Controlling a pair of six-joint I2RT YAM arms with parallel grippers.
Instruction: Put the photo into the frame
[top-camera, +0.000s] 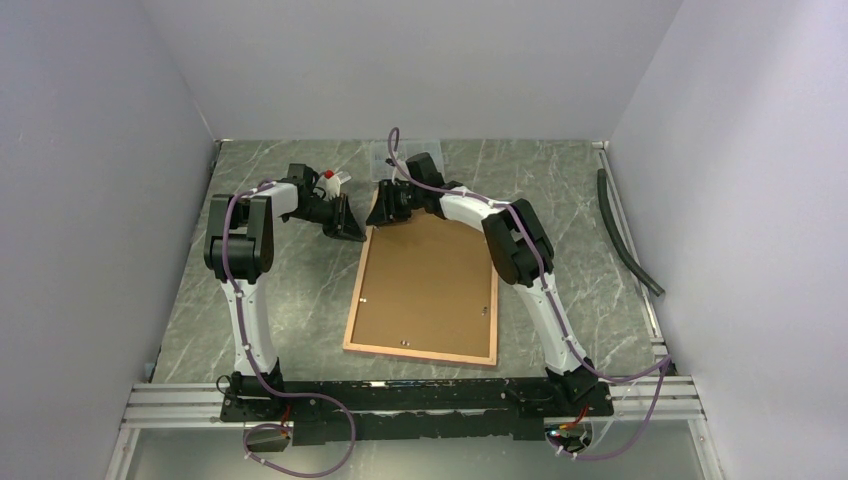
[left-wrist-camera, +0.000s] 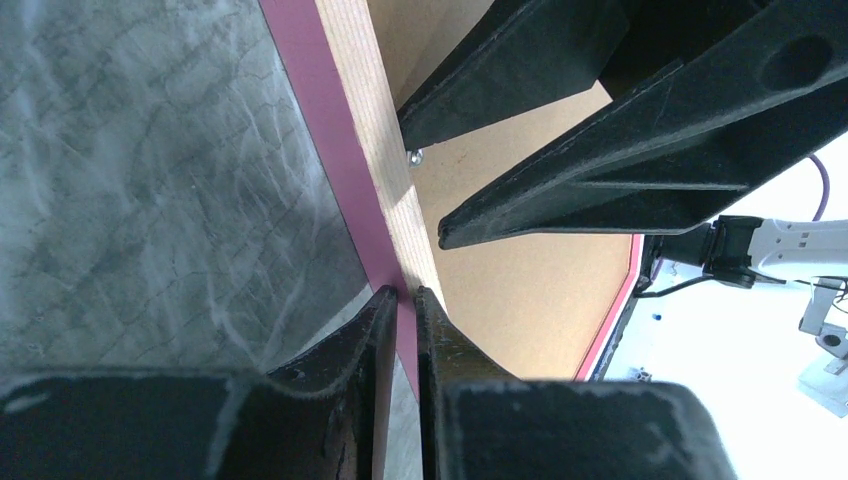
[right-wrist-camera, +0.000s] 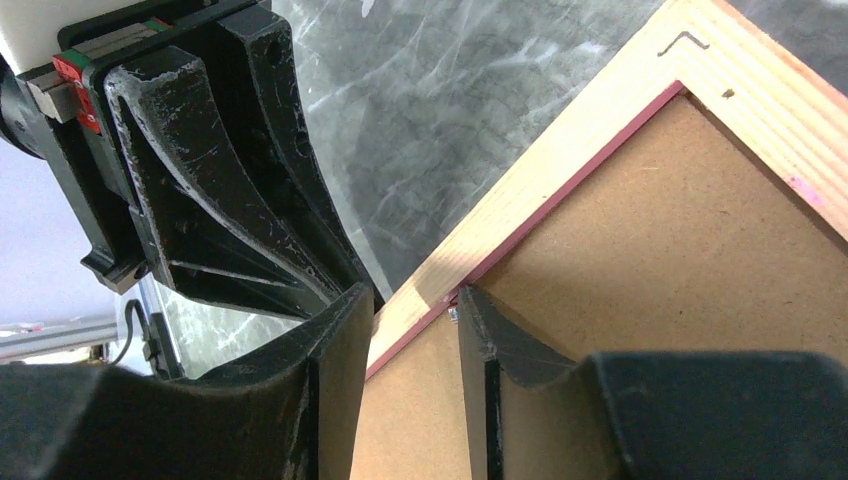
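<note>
1. The left gripper (left-wrist-camera: 402, 295) fills the 6 o'clock edge of its own wrist view. Its jaws are shut at the frame (left-wrist-camera: 350, 170), the two tips together against the thin pink-and-wood edge, not around it.
2. The right gripper (right-wrist-camera: 410, 300) is just as close to its own camera. Its jaws stand apart, astride a wooden rail of the frame. One finger (right-wrist-camera: 335, 340) is on the outer side and the other is on the inner side, at the brown backing board (right-wrist-camera: 650, 250). No clamping shows.
3. Seen from above, the frame lies back up in the middle of the green marbled surface (top-camera: 300, 300). Its long sides run from 6 o'clock towards 1 o'clock.
4. Both grippers meet at the frame's 11 o'clock corner. The left one comes in from 9 o'clock and the right one from 3 o'clock, and they are just beside each other.
5. The backing board fills the frame, with small metal tabs (top-camera: 400, 342) at its edges.
6. A clear plastic box (top-camera: 378, 155) sits at 12 o'clock, beyond the right gripper.
7. A grey hose (top-camera: 625, 230) lies at 3 o'clock, along the right wall.
</note>
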